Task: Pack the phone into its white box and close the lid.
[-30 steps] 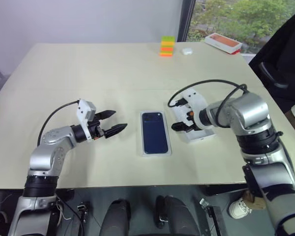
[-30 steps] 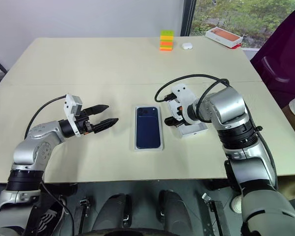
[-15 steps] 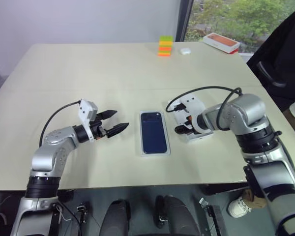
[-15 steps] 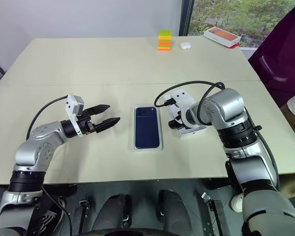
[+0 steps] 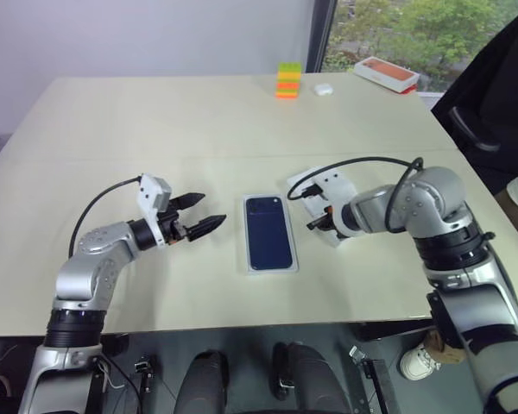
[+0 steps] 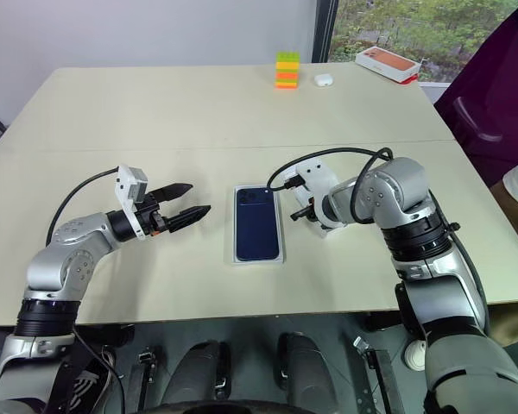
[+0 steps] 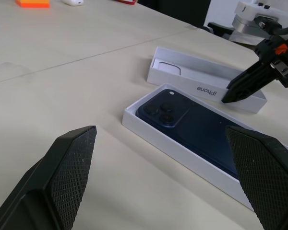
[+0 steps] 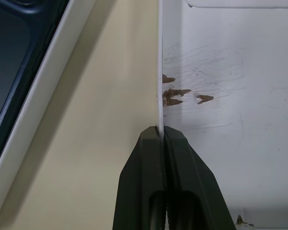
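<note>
1. The left gripper (image 5: 200,227) hovers left of the white box (image 5: 268,264), its fingers spread apart and empty.
2. The phone (image 5: 268,231) lies face down inside that box, mid-table, so packing looks done.
3. Just right, the lid (image 7: 207,85) sits open side up, empty.
4. The right gripper (image 8: 162,139) is clamped on the lid's near-left wall; next, I judge, comes lifting, flipping and seating it.

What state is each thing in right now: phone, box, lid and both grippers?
phone: lying back-up inside the white box.
white box: open on the table, uncovered.
lid: off, open side up, beside the box.
right gripper: shut on the lid's side wall nearest the box.
left gripper: open, holding nothing, apart from the box.
</note>
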You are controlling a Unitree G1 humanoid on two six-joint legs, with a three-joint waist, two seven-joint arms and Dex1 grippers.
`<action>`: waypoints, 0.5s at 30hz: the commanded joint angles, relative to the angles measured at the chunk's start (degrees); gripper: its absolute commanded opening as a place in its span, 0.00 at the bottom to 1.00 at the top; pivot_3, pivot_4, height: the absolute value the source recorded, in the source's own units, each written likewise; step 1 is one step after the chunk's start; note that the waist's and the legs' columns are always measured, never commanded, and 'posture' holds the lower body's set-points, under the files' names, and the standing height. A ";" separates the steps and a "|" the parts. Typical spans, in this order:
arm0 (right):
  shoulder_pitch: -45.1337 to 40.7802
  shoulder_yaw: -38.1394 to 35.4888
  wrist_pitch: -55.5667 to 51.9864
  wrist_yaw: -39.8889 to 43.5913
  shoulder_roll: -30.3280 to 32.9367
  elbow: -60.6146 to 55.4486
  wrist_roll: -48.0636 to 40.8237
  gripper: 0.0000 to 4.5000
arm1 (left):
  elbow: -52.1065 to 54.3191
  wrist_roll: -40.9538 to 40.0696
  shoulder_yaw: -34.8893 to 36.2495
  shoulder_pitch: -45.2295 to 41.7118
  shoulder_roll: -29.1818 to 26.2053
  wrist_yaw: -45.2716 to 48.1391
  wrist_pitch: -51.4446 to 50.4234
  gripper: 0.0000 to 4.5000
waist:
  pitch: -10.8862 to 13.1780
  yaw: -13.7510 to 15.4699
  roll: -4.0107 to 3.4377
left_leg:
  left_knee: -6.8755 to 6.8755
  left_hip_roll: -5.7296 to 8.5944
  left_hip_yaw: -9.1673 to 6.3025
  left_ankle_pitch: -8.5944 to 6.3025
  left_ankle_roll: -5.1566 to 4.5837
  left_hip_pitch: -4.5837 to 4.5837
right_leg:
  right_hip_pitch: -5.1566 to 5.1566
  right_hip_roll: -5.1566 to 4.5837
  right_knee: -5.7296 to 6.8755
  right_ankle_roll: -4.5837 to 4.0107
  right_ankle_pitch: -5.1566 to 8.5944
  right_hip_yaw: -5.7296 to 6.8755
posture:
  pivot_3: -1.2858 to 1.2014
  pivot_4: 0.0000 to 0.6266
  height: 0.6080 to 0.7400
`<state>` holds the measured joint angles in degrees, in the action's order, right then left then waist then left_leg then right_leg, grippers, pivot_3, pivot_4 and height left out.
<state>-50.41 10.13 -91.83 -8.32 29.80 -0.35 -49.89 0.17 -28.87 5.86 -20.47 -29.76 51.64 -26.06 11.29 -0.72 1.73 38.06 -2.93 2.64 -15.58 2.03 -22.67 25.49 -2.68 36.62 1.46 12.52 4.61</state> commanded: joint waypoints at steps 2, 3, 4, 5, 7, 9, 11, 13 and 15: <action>0.87 -8.25 2.82 2.00 -4.30 -5.61 2.80 0.01 | 1.10 -0.85 1.28 -1.02 -0.70 0.02 0.17 1.00 | 0.00 -0.05 -0.01 | -0.01 -0.02 0.00 -0.01 -0.01 -0.03 | 0.05 0.04 0.00 0.00 0.00 0.00 | 0.52 0.24 1.00; 0.90 -8.35 5.39 2.80 -3.98 -5.98 4.55 0.01 | 0.78 -0.77 1.44 -1.21 -0.89 0.07 0.28 1.00 | 0.00 0.03 -0.01 | -0.03 -0.03 -0.01 -0.01 -0.01 -0.03 | 0.05 0.04 0.01 0.00 0.00 0.01 | 0.52 0.24 1.00; 0.81 -7.73 8.30 4.10 -3.25 -6.38 6.37 0.01 | 0.50 -0.63 1.57 -1.38 -1.08 0.15 0.53 1.00 | 0.00 0.08 -0.01 | -0.03 -0.03 -0.03 -0.01 -0.01 -0.06 | 0.06 0.05 0.00 0.00 0.00 0.03 | 0.52 0.24 1.00; 0.81 -7.19 10.47 5.28 -2.76 -6.71 7.71 0.01 | 0.31 -0.54 1.65 -1.49 -1.20 0.20 0.68 1.00 | 0.00 0.14 -0.01 | -0.03 -0.03 -0.03 -0.01 -0.01 -0.08 | 0.07 0.03 0.00 0.00 0.00 0.03 | 0.52 0.24 1.00; 0.38 -8.43 10.98 6.01 -3.51 -6.50 8.98 0.01 | -0.27 -1.12 2.50 -1.85 -1.67 0.07 0.25 1.00 | 0.00 0.09 0.00 | -0.02 -0.01 -0.03 -0.01 -0.01 -0.10 | 0.07 0.01 -0.05 0.05 0.03 0.04 | 0.52 0.24 1.00; -0.35 -5.78 15.80 10.91 -1.95 -7.61 11.05 0.01 | -0.81 -1.20 3.16 -1.95 -2.38 0.35 0.54 1.00 | 0.00 0.04 -0.01 | -0.02 -0.01 -0.02 -0.01 -0.02 -0.16 | 0.09 0.01 -0.12 0.03 0.02 0.04 | 0.52 0.24 1.00; -1.36 -8.38 16.82 12.24 -4.22 -6.86 10.50 0.01 | -1.34 -1.79 4.05 -2.17 -2.77 0.24 -0.02 1.00 | 0.00 -0.14 -0.01 | -0.02 -0.01 -0.02 -0.05 -0.09 -0.22 | 0.14 0.03 -0.16 0.00 0.00 0.04 | 0.52 0.24 1.00; -2.93 -12.92 16.79 14.90 -7.79 -5.12 6.92 0.01 | -1.50 -1.99 4.52 -2.30 -3.02 0.25 0.11 1.00 | 0.00 -0.24 -0.01 | -0.03 -0.02 -0.01 -0.06 -0.11 -0.47 | 0.40 0.06 -0.11 -0.01 -0.02 0.02 | 0.52 0.24 1.00; -4.71 -22.63 14.36 15.03 -14.98 -2.17 -1.49 0.01 | -0.74 -2.86 5.14 -2.31 -3.51 0.51 -0.69 1.00 | 0.00 -0.22 0.00 | 0.00 -0.02 0.02 -0.05 -0.11 -0.72 | 0.84 0.05 0.13 -0.02 -0.03 -0.02 | 0.52 0.24 1.00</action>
<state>-52.67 -5.77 -77.14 5.74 17.60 -2.52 -44.96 -2.18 -30.20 9.02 -22.22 -32.40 51.79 -26.31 11.29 -0.94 1.72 38.09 -2.96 2.67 -15.62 1.93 -23.40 26.41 -2.66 36.93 1.44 12.48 4.58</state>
